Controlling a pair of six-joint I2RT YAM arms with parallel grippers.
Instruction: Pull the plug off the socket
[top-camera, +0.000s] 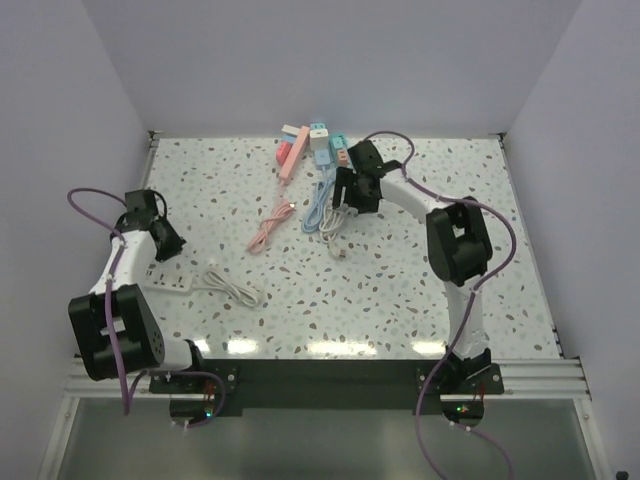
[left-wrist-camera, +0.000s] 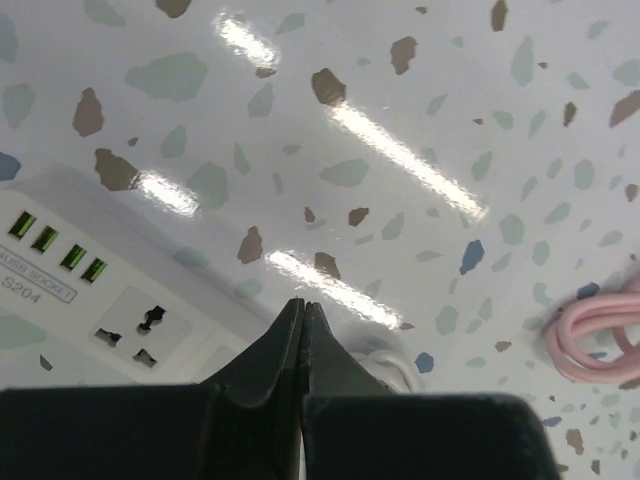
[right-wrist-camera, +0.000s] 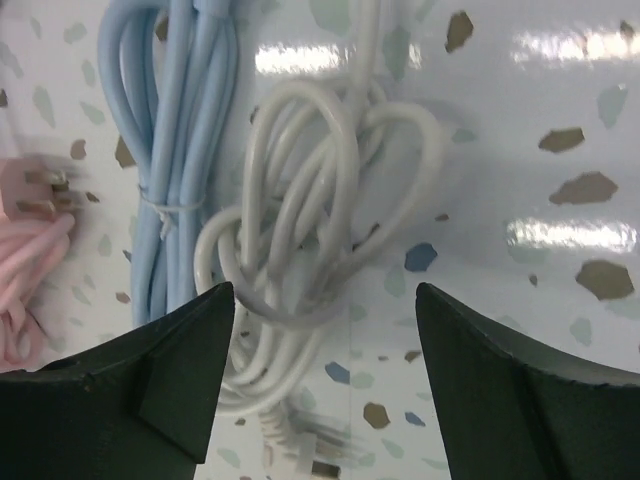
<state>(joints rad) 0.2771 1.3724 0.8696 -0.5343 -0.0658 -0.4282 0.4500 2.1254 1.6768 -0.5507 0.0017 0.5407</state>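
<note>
A white power strip (top-camera: 166, 279) lies at the left, its cord (top-camera: 232, 290) coiled beside it. In the left wrist view the strip (left-wrist-camera: 80, 290) shows green USB ports and an empty socket face. My left gripper (top-camera: 168, 243) hovers just above it, jaws shut and empty (left-wrist-camera: 302, 304). My right gripper (top-camera: 352, 196) is open above a coiled white cable (right-wrist-camera: 310, 240), fingers on either side of it (right-wrist-camera: 322, 292). That cable's white plug (right-wrist-camera: 300, 452) is blurred at the bottom edge. I see no plug seated in a socket.
Several coloured power strips (top-camera: 318, 145) are clustered at the back centre. A blue cable bundle (top-camera: 318, 206) and a pink cable (top-camera: 270, 228) lie beside the white one; the blue (right-wrist-camera: 170, 130) and pink (right-wrist-camera: 25, 250) also show in the right wrist view. White walls enclose the table.
</note>
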